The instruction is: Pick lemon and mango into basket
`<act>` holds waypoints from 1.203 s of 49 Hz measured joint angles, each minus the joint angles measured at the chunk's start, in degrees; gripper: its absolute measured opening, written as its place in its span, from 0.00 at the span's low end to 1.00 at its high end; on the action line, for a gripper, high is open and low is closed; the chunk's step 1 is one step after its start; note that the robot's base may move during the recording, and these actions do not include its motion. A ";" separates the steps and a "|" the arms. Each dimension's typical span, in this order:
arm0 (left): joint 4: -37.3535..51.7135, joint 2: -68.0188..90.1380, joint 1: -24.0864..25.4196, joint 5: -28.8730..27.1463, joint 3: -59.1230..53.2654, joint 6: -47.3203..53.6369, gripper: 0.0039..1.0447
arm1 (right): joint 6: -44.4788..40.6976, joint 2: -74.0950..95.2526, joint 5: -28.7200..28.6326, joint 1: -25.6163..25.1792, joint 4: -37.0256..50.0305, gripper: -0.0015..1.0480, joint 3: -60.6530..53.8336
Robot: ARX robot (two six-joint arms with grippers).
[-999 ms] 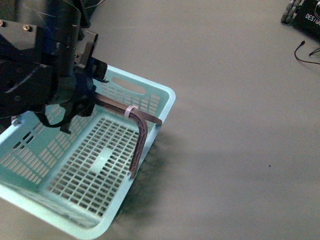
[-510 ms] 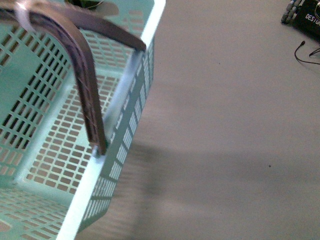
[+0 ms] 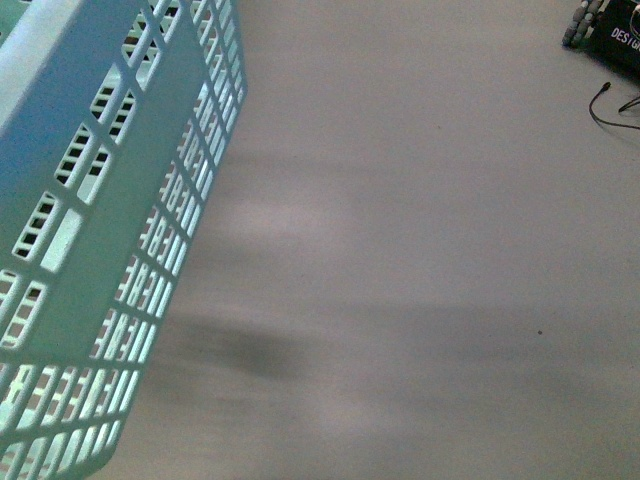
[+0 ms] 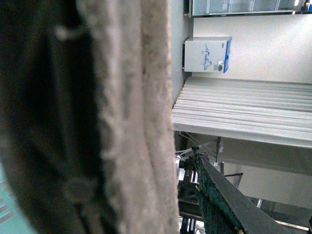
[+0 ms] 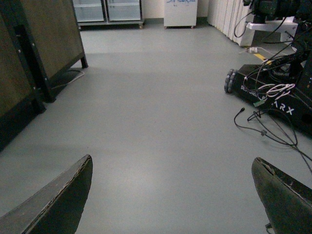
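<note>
The pale teal basket hangs close to the front camera, and its slotted side fills the left of that view. In the left wrist view the basket's brown handle fills the left half of the frame up close, with a sliver of teal beside it. My left gripper is shut on that handle; one dark finger shows. My right gripper is open over bare grey floor with nothing between its fingers. The lemon and the mango are out of view.
Grey floor spreads to the right of the basket. Another robot's black base with loose cables stands on the right. A dark wooden cabinet stands to the left, and a white freezer at the back wall.
The basket has come up off the floor toward the front camera, so its side now covers the left of the view. My left arm and the handle have left that view.
</note>
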 joint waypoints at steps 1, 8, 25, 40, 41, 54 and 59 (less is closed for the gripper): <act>0.00 0.00 0.00 0.02 0.00 0.04 0.29 | 0.00 0.00 0.00 0.00 0.00 0.92 0.00; -0.04 0.02 0.00 0.50 0.00 -0.07 0.29 | 0.00 0.00 0.00 0.00 0.00 0.92 0.00; -0.11 0.07 0.00 0.35 0.00 0.04 0.29 | -0.02 0.00 -0.02 0.00 -0.02 0.92 0.00; -0.11 0.07 0.00 0.44 0.00 0.02 0.29 | 0.00 0.00 0.00 0.00 0.00 0.92 0.00; -0.11 0.07 0.00 0.44 0.00 0.02 0.29 | 0.00 0.00 -0.02 0.00 0.00 0.92 0.00; -0.11 0.07 0.00 0.46 0.00 0.04 0.29 | -0.02 0.00 -0.02 0.00 0.00 0.92 0.00; -0.11 0.07 0.00 0.44 0.00 0.02 0.29 | 0.00 0.00 -0.02 0.00 0.00 0.92 0.00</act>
